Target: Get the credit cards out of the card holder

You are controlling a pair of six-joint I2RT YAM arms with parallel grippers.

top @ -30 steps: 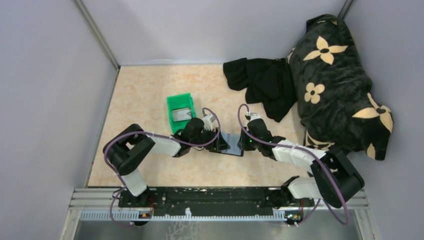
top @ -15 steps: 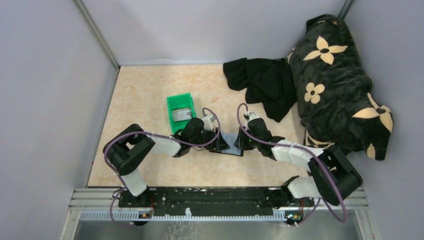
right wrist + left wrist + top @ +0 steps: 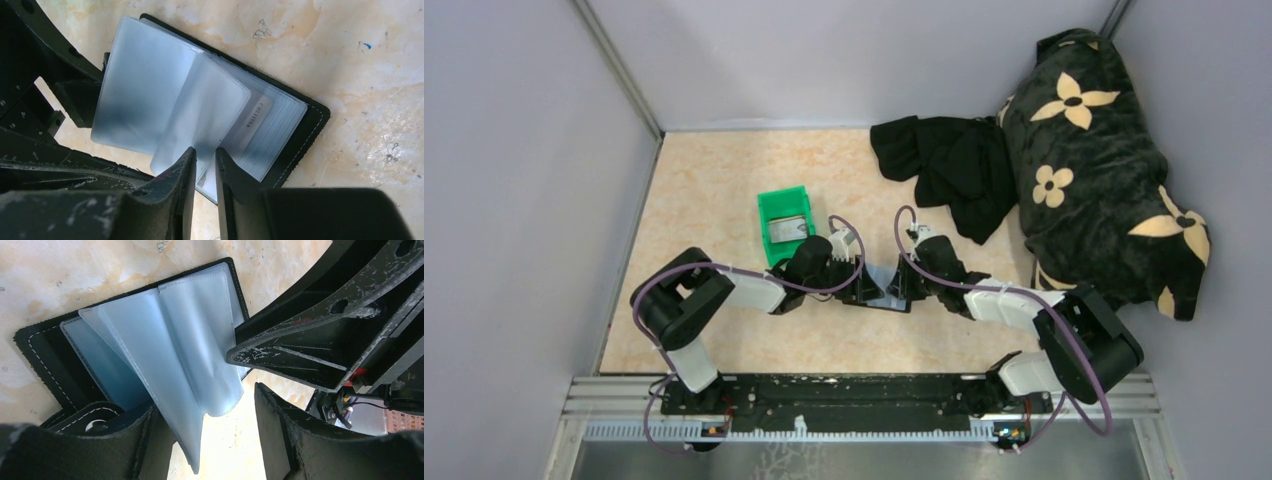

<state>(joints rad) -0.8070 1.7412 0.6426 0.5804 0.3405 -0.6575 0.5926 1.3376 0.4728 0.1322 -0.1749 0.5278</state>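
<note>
The card holder [image 3: 885, 288] lies open on the table between my two grippers, its grey-blue plastic sleeves fanned up. In the left wrist view [image 3: 131, 347] my left gripper [image 3: 204, 400] is open, one finger [image 3: 100, 440] resting on the black cover by the tab, and a sleeve hangs between the jaws. In the right wrist view my right gripper [image 3: 205, 152] is nearly shut over one raised sleeve of the holder [image 3: 305, 131]. A pale card [image 3: 257, 116] with printed letters shows inside a sleeve. The gold-brown card is hidden.
A green bin [image 3: 768, 208] stands just left of the left gripper [image 3: 864, 287], with a pale flat thing inside. A black cloth [image 3: 949, 165] and a flowered black cushion [image 3: 1104, 160] lie at the back right. The right gripper [image 3: 901, 285] almost touches the left one.
My right gripper has moved a little left over the card holder. The left arm has stayed still.
</note>
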